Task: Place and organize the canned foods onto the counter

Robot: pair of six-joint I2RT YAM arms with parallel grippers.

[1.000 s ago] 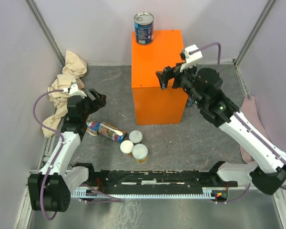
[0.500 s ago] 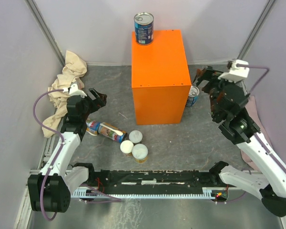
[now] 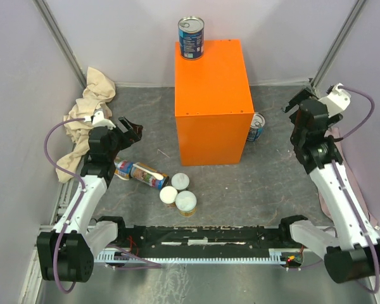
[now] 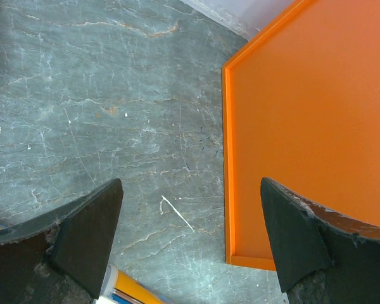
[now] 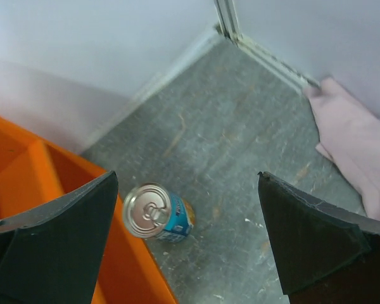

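The right gripper (image 5: 187,176) gapes wide, holding nothing; a small blue-labelled steel can (image 5: 158,215) stands just ahead, beside the big orange rectangular box (image 5: 12,171).

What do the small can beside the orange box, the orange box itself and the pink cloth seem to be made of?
Small can: metal, judging by its shiny silver pull-ring top; glossy blue printed label.
Orange box: smooth, evenly coloured panels with a thin raised edge, perhaps painted sheet metal or plastic; unclear which.
Pink cloth: soft matte fabric, lying in folds.
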